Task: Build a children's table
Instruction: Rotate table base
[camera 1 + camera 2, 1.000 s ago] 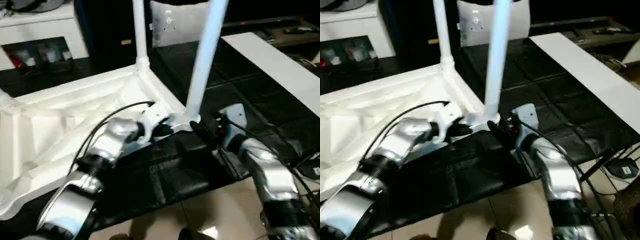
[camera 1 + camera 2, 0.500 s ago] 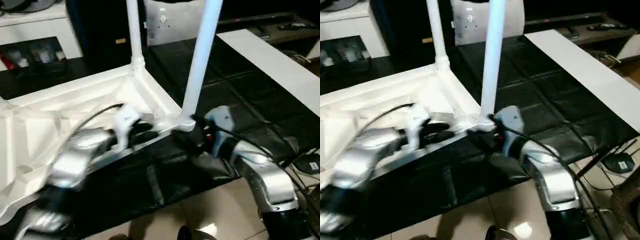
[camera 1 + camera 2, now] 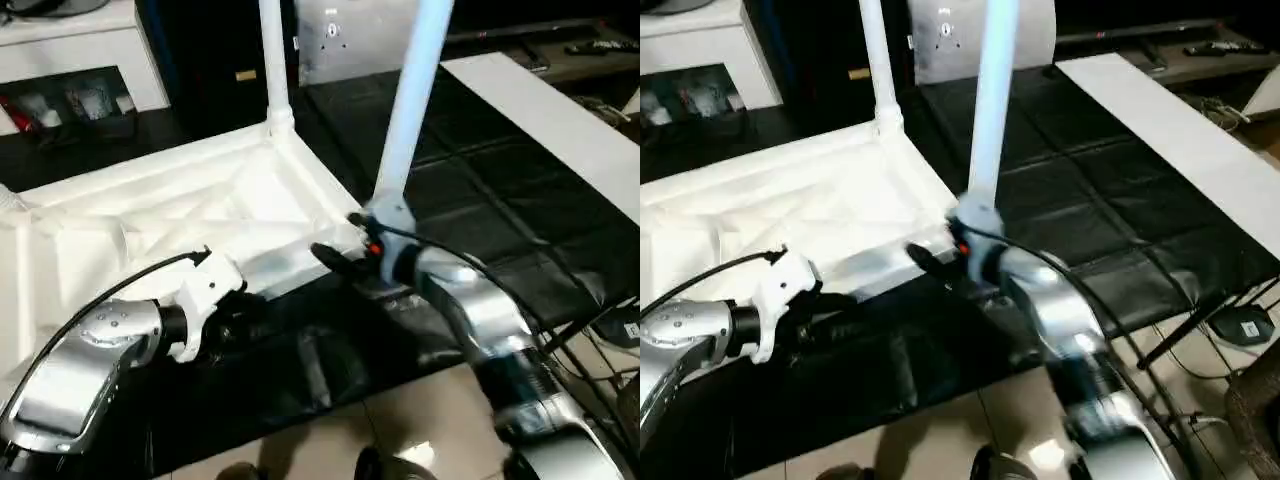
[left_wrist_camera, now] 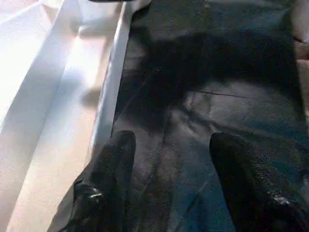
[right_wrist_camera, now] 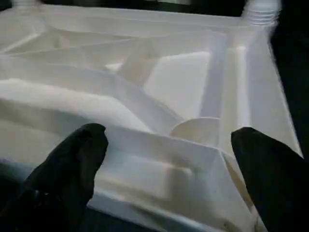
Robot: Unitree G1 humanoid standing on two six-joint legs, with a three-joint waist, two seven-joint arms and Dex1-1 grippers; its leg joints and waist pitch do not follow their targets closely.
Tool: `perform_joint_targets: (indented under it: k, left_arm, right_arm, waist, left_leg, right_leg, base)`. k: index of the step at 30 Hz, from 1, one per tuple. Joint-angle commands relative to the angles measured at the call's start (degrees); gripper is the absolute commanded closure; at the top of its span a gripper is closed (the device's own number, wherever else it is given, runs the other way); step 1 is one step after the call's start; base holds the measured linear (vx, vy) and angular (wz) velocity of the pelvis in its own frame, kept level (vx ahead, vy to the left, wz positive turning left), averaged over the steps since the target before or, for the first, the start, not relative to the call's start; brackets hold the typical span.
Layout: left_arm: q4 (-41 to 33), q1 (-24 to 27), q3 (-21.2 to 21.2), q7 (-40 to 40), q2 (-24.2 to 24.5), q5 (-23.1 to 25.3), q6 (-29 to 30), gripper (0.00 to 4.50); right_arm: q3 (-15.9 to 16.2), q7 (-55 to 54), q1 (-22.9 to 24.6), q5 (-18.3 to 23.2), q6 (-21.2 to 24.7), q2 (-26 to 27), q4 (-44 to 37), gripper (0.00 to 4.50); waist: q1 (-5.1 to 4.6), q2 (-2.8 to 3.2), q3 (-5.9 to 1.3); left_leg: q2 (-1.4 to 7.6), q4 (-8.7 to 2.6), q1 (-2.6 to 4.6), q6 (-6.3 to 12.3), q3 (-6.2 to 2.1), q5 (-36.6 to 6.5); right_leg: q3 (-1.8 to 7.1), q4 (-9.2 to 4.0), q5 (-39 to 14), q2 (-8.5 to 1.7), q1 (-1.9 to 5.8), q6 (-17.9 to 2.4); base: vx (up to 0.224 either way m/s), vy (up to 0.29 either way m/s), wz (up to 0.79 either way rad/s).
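The children's table top (image 3: 150, 220) lies upside down on the black work table, ribbed underside up. Two white legs stand upright in its corner sockets: one at the far corner (image 3: 275, 60), one at the near right corner (image 3: 405, 110). My left gripper (image 4: 169, 159) is open over the black cover, just off the top's near rim (image 4: 108, 96), with nothing between its fingers. My right gripper (image 5: 169, 150) is open and wide, reaching over the near rim beside the near leg's base (image 3: 385, 215), facing the ribs and a round socket (image 5: 203, 128).
A long white board (image 3: 540, 110) lies on the right side of the black work table (image 3: 480, 200). A white cabinet (image 3: 70, 50) stands at the back left. Cables (image 3: 610, 330) hang off the table's right front, above the tiled floor.
My left gripper has let go of the top's near rim, opened, and drawn back to the left. The right gripper has moved left, past the near leg's base, over the rim.
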Motion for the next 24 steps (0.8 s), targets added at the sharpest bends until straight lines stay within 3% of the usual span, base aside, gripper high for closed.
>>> perform_joint_targets:
  k: [1,5,6,8,11,12,15,24]
  left_arm:
    - [-0.68,0.54,-0.75,1.47,1.27,0.94,1.26,1.43]
    - [-0.46,1.02,-1.59,3.22,2.27,2.40,1.26,1.43]
    - [0.22,0.92,-1.75,4.06,2.10,3.23,0.55,1.43]
    - [0.77,0.73,-1.85,4.88,1.77,3.85,-0.13,1.43]
    - [2.29,-0.17,-2.17,6.89,1.11,5.10,-1.28,1.43]
    - [3.03,-0.49,-2.57,7.62,1.34,5.62,-1.94,1.43]
    - [3.97,-0.73,-2.91,9.02,1.20,6.31,-3.12,1.43]
    - [6.48,-1.33,-3.03,12.63,-0.13,8.08,-6.07,1.43]
  right_arm:
    - [-4.48,-6.09,-2.22,-0.57,-3.36,0.88,5.69,0.00]
    - [-9.81,-13.69,-5.12,0.73,-7.04,2.41,11.94,0.00]
    - [-11.69,-15.83,-5.87,1.74,-7.99,2.61,13.23,0.00]
    - [-13.12,-17.56,-6.61,2.51,-8.88,2.52,14.56,0.00]
    - [-15.76,-20.21,-8.49,3.90,-11.58,1.43,18.10,0.00]
    - [-17.05,-20.67,-9.48,4.44,-13.11,0.49,20.05,0.00]
    - [-19.18,-20.91,-11.15,4.79,-15.62,-1.30,23.18,0.00]
    - [-20.83,-20.68,-12.40,5.22,-18.51,-4.81,27.74,0.00]
  waist:
    - [-0.14,0.56,-3.58]
    - [0.05,0.31,-3.73]
    - [0.39,0.55,-3.72]
    - [0.38,0.38,-3.88]
    - [0.47,0.22,-3.77]
    - [0.56,0.10,-3.67]
    - [0.90,0.03,-3.79]
    - [1.02,-0.38,-4.14]
  left_leg:
    - [1.86,-4.05,0.03,4.10,-0.63,-6.16]
    - [1.82,-4.05,0.51,3.37,-0.36,-6.31]
    - [1.91,-4.06,0.80,3.30,-0.30,-6.12]
    - [1.90,-4.08,0.39,3.28,-0.35,-5.55]
    - [1.48,-3.91,0.20,3.11,-0.19,-7.86]
    - [1.29,-3.85,0.27,3.18,-0.15,-9.47]
    - [1.16,-3.73,0.62,3.20,-0.04,-9.66]
    - [1.16,-3.49,-0.02,4.28,-0.08,-7.72]
  right_leg:
    - [4.79,-2.84,-19.10,-4.03,3.90,-5.00]
    - [5.08,-2.81,-19.44,-3.97,3.63,-5.43]
    - [5.23,-2.69,-18.67,-4.05,3.40,-5.76]
    - [5.25,-2.15,-16.74,-3.84,3.66,-6.41]
    - [5.13,-2.62,-20.39,-4.02,3.77,-5.30]
    - [4.88,-3.23,-24.23,-4.10,3.69,-3.85]
    - [4.86,-3.53,-25.59,-4.01,3.44,-3.05]
    - [4.65,-3.03,-23.36,-3.83,3.64,-3.36]
  base:
    - [0.000,0.000,0.00]
    - [0.000,0.000,0.00]
    - [0.000,0.000,0.00]
    - [0.000,0.000,0.00]
    - [0.000,0.000,0.00]
    - [0.000,0.000,0.00]
    - [0.000,0.000,0.00]
    - [0.000,0.000,0.00]
